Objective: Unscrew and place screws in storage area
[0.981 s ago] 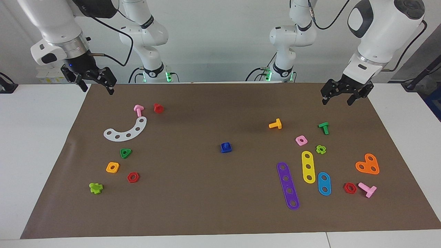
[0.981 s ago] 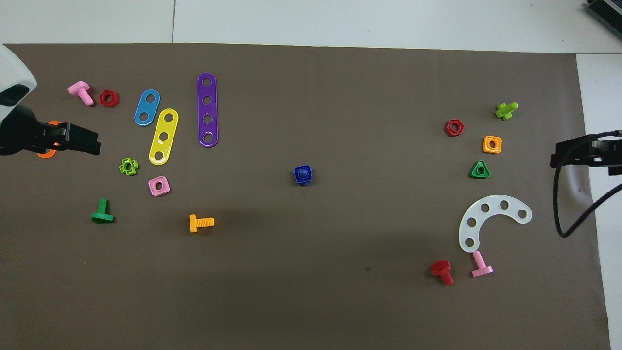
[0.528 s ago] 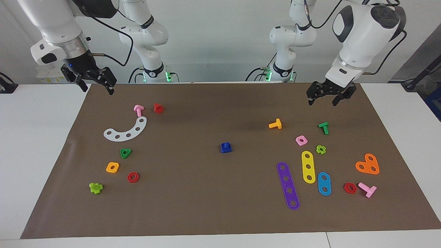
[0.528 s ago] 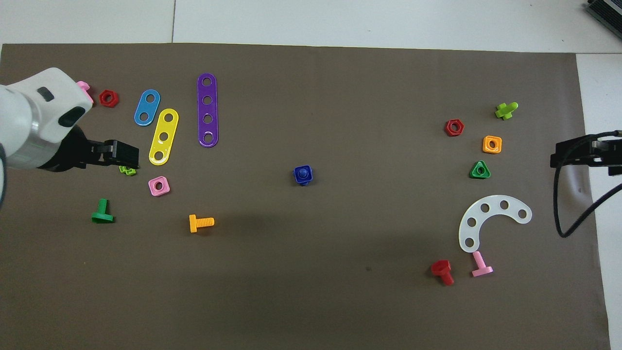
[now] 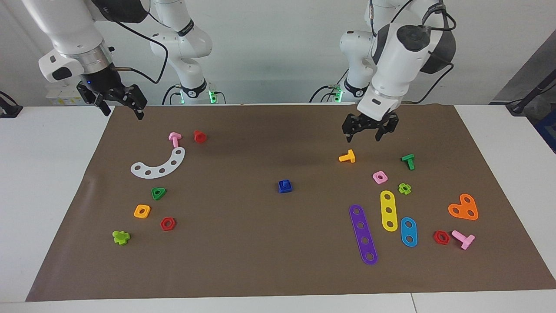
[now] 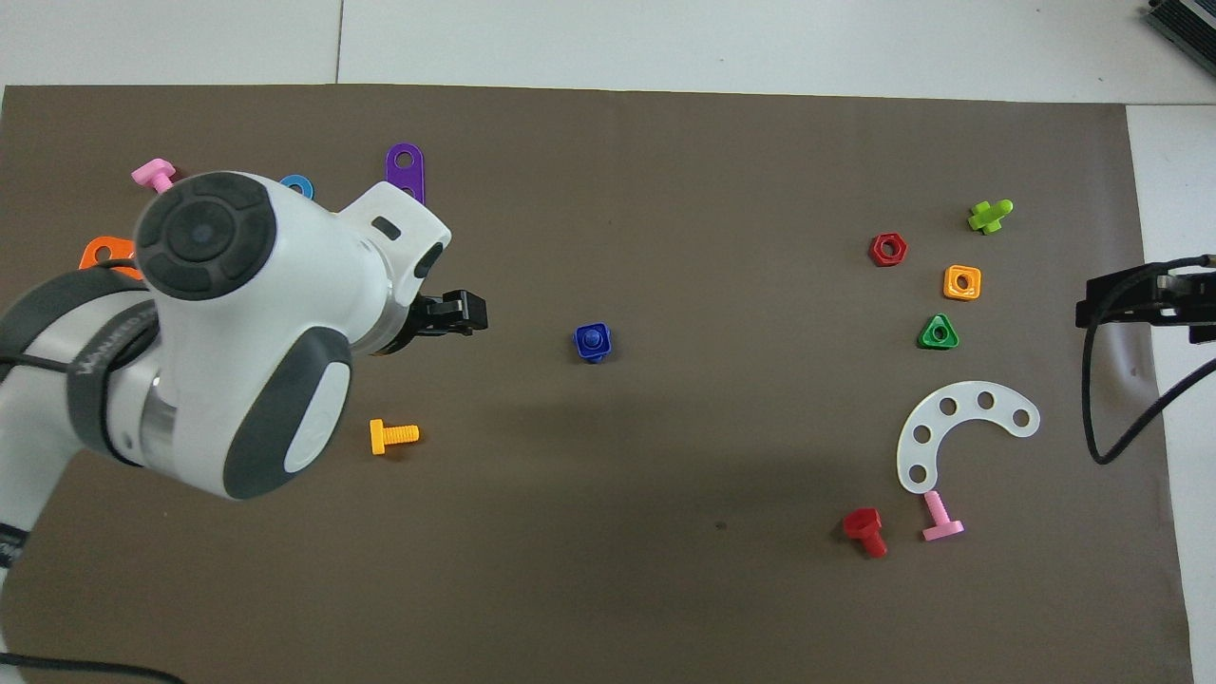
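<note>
A blue screw sits in a flat blue square nut at the middle of the brown mat; only its round stub shows, also in the overhead view. My left gripper hangs open and empty over the mat above an orange bolt, toward the left arm's end from the screw; its tips show in the overhead view. My right gripper waits open over the mat's edge at the right arm's end. The storage area holds a green triangle, an orange square and a red hex nut.
Purple, yellow and blue strips, an orange heart plate and several small bolts and nuts lie at the left arm's end. A white arc plate, a pink bolt and a red bolt lie near the right arm.
My left arm has swung from the mat's edge at its own end toward the middle and come lower, now above the orange bolt. The right arm and all pieces have not moved.
</note>
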